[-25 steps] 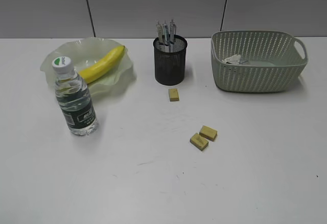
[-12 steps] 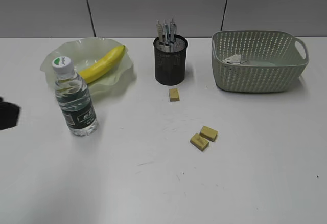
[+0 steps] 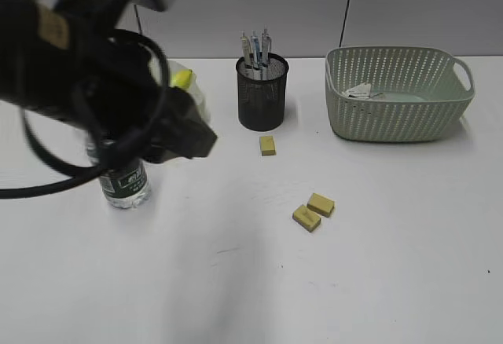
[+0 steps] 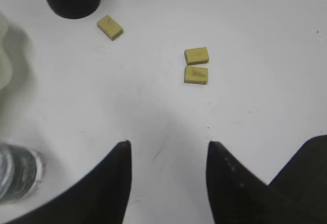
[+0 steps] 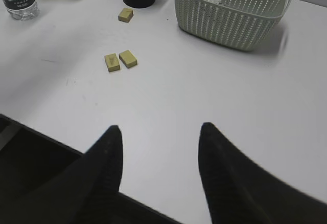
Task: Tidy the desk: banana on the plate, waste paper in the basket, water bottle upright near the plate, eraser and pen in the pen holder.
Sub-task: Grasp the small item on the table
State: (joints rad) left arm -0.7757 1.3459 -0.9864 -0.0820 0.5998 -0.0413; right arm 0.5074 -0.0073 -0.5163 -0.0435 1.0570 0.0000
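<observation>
Left hand (image 4: 168, 170) hangs above the tabletop (image 3: 377, 281) with fingers apart, holding nothing; I see my right hand (image 5: 159, 155) likewise spread and empty at the near edge. Three erasers (image 3: 313, 210) lie mid-tabletop before the pen holder (image 3: 262, 93).

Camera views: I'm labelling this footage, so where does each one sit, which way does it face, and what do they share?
Exterior view: from the desk's front, slanted down toward the back wall; the left arm blocks the left side, its claw unclear.
Left wrist view: above the white desk, looking down past the open left claw at three small yellow rectangular erasers.
Right wrist view: at the desk's near edge, facing the pale green perforated basket; open right claw shows.
Shared: all see the erasers and black mesh pen holder.
</observation>
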